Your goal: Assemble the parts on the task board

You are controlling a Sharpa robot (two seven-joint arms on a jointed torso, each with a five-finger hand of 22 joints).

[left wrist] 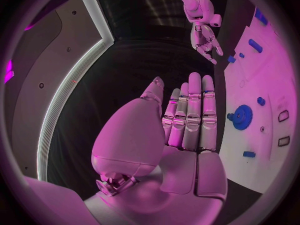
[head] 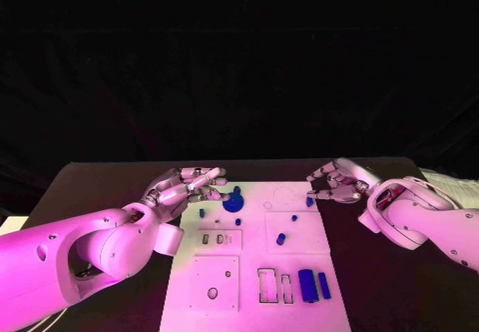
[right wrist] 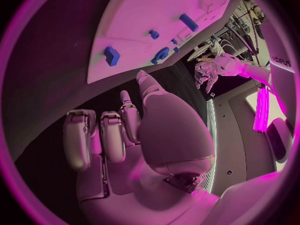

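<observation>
The white task board [head: 250, 263] lies in the middle of the table. A blue gear [head: 234, 203] stands near its far end, with several small blue parts around it, one of them [head: 309, 202] at the far right edge. Two long blue blocks [head: 313, 285] lie near the front. My left hand [head: 190, 185] hovers at the far left corner, fingers stretched out straight and empty [left wrist: 187, 115], the gear [left wrist: 242, 117] just beside them. My right hand [head: 338, 183] hovers off the far right corner, fingers partly curled, holding nothing [right wrist: 125, 130]; the small edge part [right wrist: 112, 55] lies just beyond it.
Black table [head: 100, 187] surrounds the board on both sides. Rectangular slots [head: 268, 285] and round holes [head: 212, 292] mark the board's front half. The left wrist view catches my right hand [left wrist: 203, 35] across the board [left wrist: 269, 70]; the right wrist view catches my left hand [right wrist: 206, 72].
</observation>
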